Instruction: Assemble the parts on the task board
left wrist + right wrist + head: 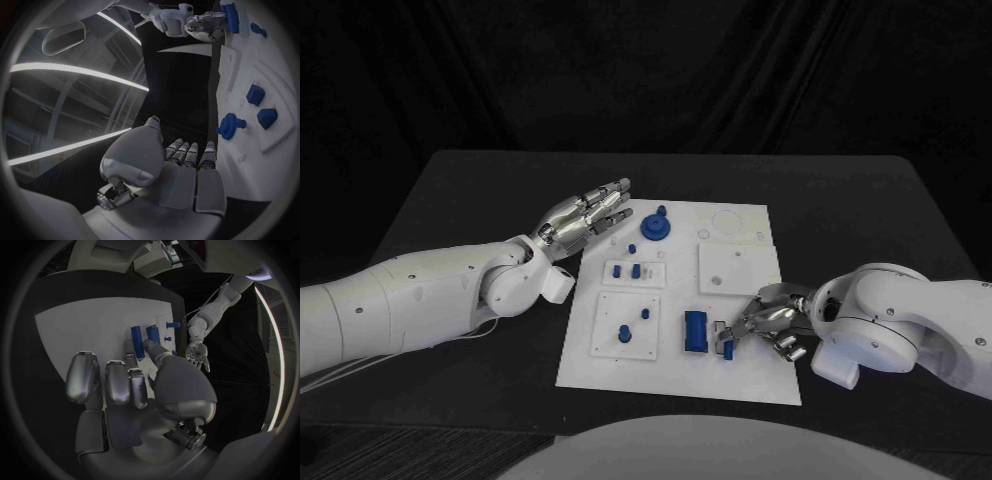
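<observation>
The task board [733,375] lies in the middle of the dark desk [473,180], and several blue parts stand or lie on it. The right hand [769,325] is at the near right side of the board. Its fingers [733,335] reach toward a small blue part [727,348] that sits just beside the tall blue block [694,332]. The fingertips pinch this small part, and the grasp is closed. In the right wrist view the thumb points to the two upright blue blocks [145,337], while the other fingers are bent.

The left hand [589,215] hovers over the far left edge of the board, palm turned sideways, fingers released and holding nothing. It is near the round blue knob [655,226] but does not touch it.

The step in hand is probably to seat the small part next to the tall block. To do it well, the right hand should keep the part upright and press straight down, not sideways, because the tall block is very close and could be knocked over. A light pinch at the top of the part would leave its base free to enter its place. The left hand could stay away, or rest on the board's edge to stop it from sliding.
</observation>
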You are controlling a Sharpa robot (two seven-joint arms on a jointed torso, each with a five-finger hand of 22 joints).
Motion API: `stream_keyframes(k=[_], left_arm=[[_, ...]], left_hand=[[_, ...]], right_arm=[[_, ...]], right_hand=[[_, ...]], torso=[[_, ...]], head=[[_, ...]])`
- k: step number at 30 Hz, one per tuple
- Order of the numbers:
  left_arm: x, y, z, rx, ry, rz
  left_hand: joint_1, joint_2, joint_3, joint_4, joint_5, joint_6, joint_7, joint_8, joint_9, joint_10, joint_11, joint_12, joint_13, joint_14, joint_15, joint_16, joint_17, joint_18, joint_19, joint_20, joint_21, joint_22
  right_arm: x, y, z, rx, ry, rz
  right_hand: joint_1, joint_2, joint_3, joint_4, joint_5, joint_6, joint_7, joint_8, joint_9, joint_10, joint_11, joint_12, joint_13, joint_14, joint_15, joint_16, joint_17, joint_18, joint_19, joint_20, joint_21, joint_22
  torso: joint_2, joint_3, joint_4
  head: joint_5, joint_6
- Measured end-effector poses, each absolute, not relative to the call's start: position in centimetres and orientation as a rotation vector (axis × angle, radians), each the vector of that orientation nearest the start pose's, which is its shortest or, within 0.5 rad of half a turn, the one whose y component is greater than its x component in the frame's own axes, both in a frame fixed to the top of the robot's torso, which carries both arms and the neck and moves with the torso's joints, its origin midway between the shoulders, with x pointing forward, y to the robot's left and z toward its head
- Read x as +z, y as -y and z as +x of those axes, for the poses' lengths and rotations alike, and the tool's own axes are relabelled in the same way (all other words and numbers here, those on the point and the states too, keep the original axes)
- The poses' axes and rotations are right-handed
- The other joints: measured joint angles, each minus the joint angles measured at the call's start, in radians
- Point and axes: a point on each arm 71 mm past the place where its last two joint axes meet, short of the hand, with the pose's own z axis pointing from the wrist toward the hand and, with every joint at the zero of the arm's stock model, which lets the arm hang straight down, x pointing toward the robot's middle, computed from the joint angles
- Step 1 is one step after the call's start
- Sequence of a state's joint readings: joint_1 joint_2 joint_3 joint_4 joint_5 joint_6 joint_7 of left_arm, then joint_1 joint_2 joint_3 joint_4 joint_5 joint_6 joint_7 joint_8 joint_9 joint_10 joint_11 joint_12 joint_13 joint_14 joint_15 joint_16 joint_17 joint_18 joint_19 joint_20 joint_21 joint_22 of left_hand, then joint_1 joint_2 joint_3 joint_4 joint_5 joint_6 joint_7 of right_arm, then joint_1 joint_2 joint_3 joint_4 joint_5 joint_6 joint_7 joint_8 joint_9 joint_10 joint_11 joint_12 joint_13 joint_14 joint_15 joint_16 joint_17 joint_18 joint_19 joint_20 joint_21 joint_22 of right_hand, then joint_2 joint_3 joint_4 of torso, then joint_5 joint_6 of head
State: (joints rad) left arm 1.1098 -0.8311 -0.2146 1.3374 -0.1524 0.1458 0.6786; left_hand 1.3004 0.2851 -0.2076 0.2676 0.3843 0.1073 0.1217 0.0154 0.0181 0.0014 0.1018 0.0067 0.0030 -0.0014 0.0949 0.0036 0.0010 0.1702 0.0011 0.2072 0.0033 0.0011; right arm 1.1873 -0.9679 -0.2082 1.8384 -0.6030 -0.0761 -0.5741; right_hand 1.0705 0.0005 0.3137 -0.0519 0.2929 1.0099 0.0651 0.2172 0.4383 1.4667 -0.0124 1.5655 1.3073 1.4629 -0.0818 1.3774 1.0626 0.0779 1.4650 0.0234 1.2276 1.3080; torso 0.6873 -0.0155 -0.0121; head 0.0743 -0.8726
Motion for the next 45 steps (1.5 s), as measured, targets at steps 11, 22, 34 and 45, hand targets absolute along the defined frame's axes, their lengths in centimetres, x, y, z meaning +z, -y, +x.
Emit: stream_keyframes(k=[11,22,34,45], left_arm=[[-27.07,-23.81,45.83,-1.85,-1.594,-0.89],[-27.17,-23.72,45.82,-1.855,-1.602,-0.892],[-27.27,-23.62,45.79,-1.859,-1.611,-0.894],[-27.34,-23.84,45.74,-1.855,-1.615,-0.899]], left_hand=[[0.0,0.0,0.0,0.0,0.004,0.004,0.004,0.004,0.001,0.003,0.003,0.0,0.0,0.002,0.002,0.0,0.0,0.0,-0.004,0.004,0.0,0.0],[0.0,0.0,0.003,-0.003,0.004,0.004,0.004,0.004,0.001,0.004,0.004,0.0,0.0,0.004,0.004,0.0,0.001,0.0,-0.004,0.004,0.0,0.0],[0.004,0.004,0.003,-0.003,0.004,0.004,0.004,0.004,0.002,0.004,0.004,0.0,0.0,0.004,0.004,0.0,0.0,0.0,-0.004,0.004,0.0,0.0],[0.003,0.004,0.003,-0.003,0.004,0.007,0.007,0.004,0.002,0.004,0.004,0.0,0.0,0.0,0.007,0.0,0.0,0.0,0.0,0.007,0.0,0.0]], right_arm=[[-26.55,19.14,36.88,0.663,-2.578,0.664],[-26.56,19.03,37.08,0.661,-2.566,0.653],[-26.56,18.81,37.06,0.663,-2.576,0.619],[-26.08,19.07,36.73,0.7,-2.533,0.59]], right_hand=[[-0.011,-0.002,-0.017,0.017,-0.03,-0.008,0.004,0.004,-0.001,0.0,0.0,0.0,0.001,0.0,0.0,0.0,-0.003,0.0,0.0,0.0,-0.016,0.0],[-0.039,-0.021,-0.075,0.047,-0.046,-0.034,0.008,0.019,-0.001,0.0,0.0,0.0,0.001,0.0,0.0,-0.005,-0.004,0.0,0.0,0.0,-0.023,0.0],[-0.074,-0.035,-0.198,0.114,-0.232,-0.082,0.01,0.057,0.0,0.0,0.0,0.0,0.0,0.004,0.004,-0.011,-0.018,0.0,0.0,0.007,-0.035,0.0],[-0.133,-0.002,-0.282,0.205,-0.24,-0.092,0.006,0.095,0.002,0.0,0.0,0.0,0.0,0.004,0.004,-0.011,-0.005,0.0,0.0,0.007,-0.043,0.0]], torso=[[0.0,0.0,-0.0001],[0.0,-0.0002,-0.0001],[0.001,-0.0003,0.0002],[0.0,-0.0004,-0.0008]], head=[[0.002,0.0],[0.003,0.0],[0.001,0.0],[0.008,0.0]])
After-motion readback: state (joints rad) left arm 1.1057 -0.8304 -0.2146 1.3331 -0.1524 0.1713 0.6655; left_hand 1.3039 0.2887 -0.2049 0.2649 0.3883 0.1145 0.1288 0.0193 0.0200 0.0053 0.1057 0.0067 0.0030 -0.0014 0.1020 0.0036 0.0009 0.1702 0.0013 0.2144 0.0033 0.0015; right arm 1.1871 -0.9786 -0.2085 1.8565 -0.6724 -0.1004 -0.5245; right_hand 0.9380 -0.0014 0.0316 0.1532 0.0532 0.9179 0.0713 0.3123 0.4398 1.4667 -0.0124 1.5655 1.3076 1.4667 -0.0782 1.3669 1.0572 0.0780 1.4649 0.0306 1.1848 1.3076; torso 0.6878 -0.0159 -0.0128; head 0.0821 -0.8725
